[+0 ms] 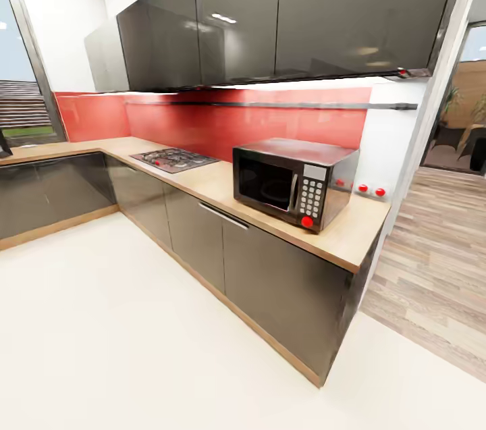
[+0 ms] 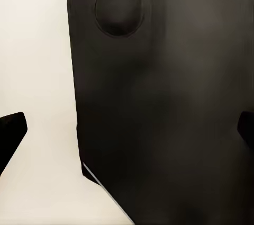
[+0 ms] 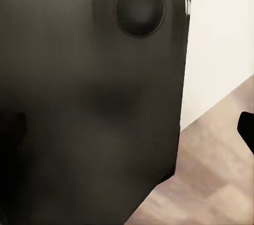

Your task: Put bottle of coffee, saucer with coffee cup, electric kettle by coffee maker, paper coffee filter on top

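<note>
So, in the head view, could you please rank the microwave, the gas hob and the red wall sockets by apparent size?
1. Microwave, as it is nearest the camera.
2. Gas hob, farther back along the countertop.
3. Red wall sockets, each tiny.

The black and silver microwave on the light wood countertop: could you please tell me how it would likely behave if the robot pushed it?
The black and silver microwave looks boxy and broad-based, so it would probably slide rather than tip. It seems bulky, likely heavy. It sits near the end of the light wood countertop, so a hard shove rightward might send it off.

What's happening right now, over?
Both end effectors open, empty. Facing countertop with microwave and hob; shelf above looks bare. Path clear.
</note>
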You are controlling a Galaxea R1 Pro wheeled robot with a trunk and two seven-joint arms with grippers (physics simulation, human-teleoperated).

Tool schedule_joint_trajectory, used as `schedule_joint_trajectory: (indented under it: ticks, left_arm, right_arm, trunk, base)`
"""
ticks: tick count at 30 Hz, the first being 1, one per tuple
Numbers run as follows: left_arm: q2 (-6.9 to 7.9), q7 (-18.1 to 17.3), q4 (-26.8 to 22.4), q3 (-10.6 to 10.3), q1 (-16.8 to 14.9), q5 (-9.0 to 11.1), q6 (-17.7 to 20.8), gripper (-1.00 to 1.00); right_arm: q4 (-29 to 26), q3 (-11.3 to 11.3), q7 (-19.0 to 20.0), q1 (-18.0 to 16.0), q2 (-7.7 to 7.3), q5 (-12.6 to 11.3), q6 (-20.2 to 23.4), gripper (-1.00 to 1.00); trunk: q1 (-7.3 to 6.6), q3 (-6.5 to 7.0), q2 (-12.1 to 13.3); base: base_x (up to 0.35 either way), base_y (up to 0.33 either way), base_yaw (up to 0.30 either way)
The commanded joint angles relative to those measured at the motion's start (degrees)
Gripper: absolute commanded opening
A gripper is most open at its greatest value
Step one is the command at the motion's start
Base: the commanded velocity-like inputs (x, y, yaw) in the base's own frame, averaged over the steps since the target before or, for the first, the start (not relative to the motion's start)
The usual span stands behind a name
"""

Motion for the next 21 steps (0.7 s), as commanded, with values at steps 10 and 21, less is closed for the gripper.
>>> schedule_joint_trajectory:
  ticks: [10, 21]
  left_arm:
    - [-0.12, -0.1, -0.2, 0.6, -0.1, 0.4, -0.7, 1.00]
    - [-0.09, -0.1, -0.2, 0.5, -0.1, 0.4, -0.7, 1.00]
  right_arm:
    - [-2.7, 0.0, -0.1, -0.2, 2.90, 0.0, -0.9, 1.00]
    - [-5.8, 0.1, -0.2, -0.2, 3.62, 0.3, -4.2, 1.00]
  trunk:
    - [0.00, -0.03, 0.0]
    - [0.00, -0.20, 0.0]
  base:
    - [0.000, 0.000, 0.000]
    - [0.000, 0.000, 0.145]
